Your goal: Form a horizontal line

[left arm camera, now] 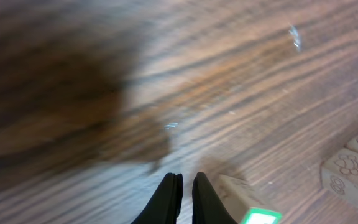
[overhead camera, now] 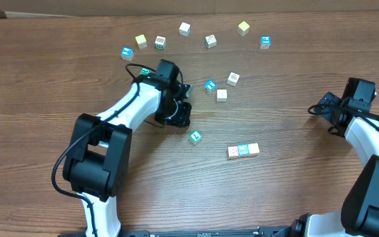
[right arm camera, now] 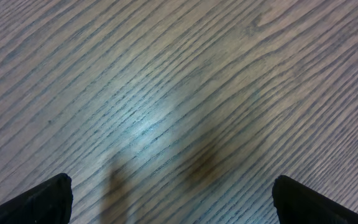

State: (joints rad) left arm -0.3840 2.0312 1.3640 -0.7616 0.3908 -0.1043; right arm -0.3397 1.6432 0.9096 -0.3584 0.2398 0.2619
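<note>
Three cubes sit touching in the horizontal line on the table, right of centre on the arms' side: red top at its left end, teal in the middle, a pale top at its right end. Your left tool has its fingers pressed together, pinching nothing, just beside a loose green-topped cube that lies apart from the row, to its left. Your right tool is spread wide over bare wood, well away. Other loose cubes lie scattered toward the far edge.
</note>
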